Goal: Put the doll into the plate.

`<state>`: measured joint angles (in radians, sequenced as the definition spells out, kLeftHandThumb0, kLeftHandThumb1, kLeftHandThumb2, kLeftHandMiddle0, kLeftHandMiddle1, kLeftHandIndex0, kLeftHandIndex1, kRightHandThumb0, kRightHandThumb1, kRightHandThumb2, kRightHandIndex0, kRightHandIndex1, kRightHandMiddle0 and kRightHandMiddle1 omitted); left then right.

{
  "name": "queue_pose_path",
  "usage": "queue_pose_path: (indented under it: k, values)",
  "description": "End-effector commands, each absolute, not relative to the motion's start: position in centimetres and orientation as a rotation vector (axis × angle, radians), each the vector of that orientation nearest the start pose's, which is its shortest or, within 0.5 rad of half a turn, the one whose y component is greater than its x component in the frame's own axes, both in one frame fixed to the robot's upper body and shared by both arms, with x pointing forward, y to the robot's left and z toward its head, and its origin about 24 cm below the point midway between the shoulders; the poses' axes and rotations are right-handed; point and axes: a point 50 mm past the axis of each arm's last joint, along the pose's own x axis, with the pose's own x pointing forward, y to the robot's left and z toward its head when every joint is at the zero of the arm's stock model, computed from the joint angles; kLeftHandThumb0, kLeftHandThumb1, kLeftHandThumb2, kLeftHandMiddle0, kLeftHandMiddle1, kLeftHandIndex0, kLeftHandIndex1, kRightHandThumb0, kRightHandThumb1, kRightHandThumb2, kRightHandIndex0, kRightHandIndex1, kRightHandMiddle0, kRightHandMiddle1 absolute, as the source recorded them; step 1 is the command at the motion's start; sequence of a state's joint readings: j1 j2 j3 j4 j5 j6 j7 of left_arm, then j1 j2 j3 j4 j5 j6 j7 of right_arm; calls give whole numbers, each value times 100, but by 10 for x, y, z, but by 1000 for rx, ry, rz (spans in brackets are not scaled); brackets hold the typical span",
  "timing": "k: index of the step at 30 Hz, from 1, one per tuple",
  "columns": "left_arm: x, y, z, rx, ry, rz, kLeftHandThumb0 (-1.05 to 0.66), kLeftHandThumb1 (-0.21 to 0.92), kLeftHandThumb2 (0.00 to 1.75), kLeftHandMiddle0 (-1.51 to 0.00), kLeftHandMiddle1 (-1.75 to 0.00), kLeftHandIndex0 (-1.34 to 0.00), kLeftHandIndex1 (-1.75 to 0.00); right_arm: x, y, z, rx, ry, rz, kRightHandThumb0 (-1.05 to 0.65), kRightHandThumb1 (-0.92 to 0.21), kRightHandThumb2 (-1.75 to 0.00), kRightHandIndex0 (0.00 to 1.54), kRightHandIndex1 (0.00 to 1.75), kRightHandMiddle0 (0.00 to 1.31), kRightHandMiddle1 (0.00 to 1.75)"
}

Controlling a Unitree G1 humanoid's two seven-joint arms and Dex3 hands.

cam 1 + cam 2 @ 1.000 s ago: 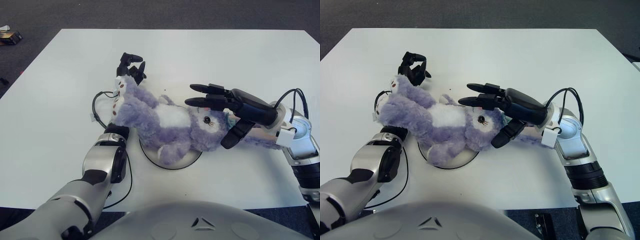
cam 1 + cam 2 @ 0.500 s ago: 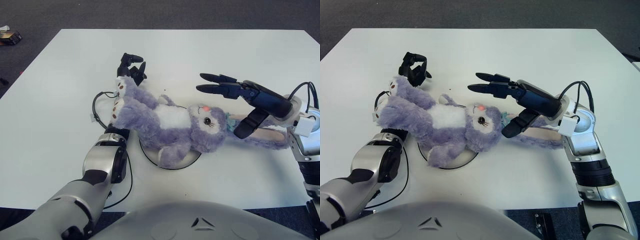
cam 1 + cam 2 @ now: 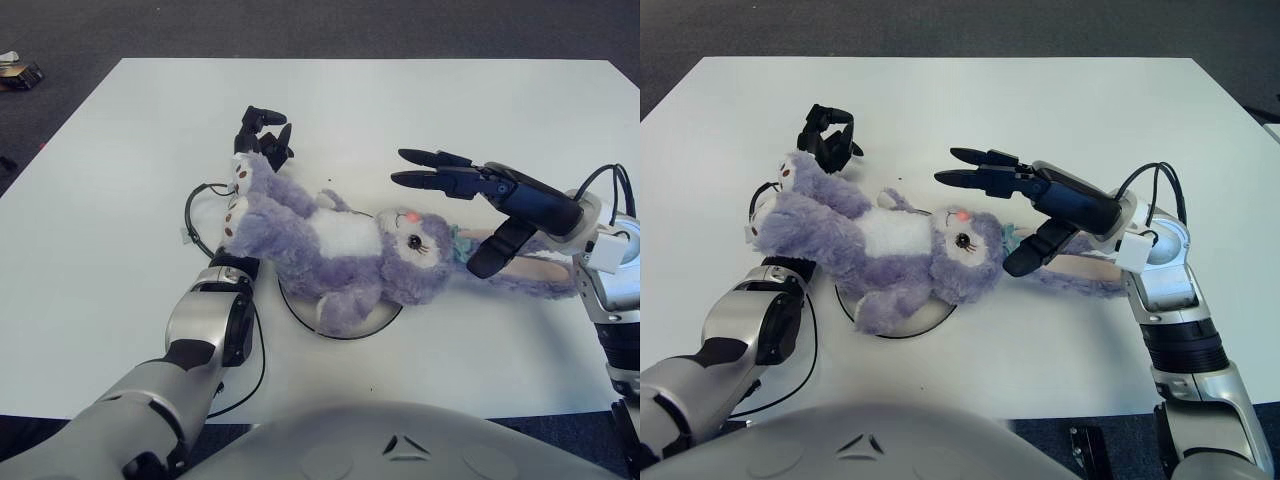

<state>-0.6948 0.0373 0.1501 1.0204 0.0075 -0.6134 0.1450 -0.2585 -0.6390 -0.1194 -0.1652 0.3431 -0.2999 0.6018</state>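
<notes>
A purple plush bunny doll (image 3: pixel 335 245) lies on its back across a white plate (image 3: pixel 352 331) with a dark rim, near the table's middle. Its feet point left and its long ears (image 3: pixel 535 278) trail right over the table. My right hand (image 3: pixel 437 218) hovers open just right of and above the doll's head (image 3: pixel 968 255), fingers spread, holding nothing. My left hand (image 3: pixel 263 135) shows beside the doll's upper foot, at its far left, with fingers curled and nothing in them. The doll hides most of the plate.
A black cable (image 3: pixel 190 218) loops on the white table (image 3: pixel 120 250) beside my left forearm. Dark floor surrounds the table, with a small object (image 3: pixel 20 72) on it at the far left.
My right hand has lifted off the doll's head and drawn back to the right, uncovering the face. The doll stays across the plate. The left hand has not moved.
</notes>
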Motion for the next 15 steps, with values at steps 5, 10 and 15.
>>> queue_pose_path:
  k: [5,10,15]
  values:
    - [356,144,69,-18,-260,99,-35,92,31,-84,-167,-42,-151,259,-213,210,-454,-628,549,-32,-92,-35,35,2,38,3]
    - [356,145,68,-20,-257,97,-35,92,31,-85,-167,-43,-151,261,-221,206,-393,-577,447,-26,-92,-25,38,1,44,5]
    - [355,146,68,-21,-256,93,-35,92,31,-85,-167,-43,-151,264,-225,206,-369,-560,422,-25,-92,-23,40,1,47,6]
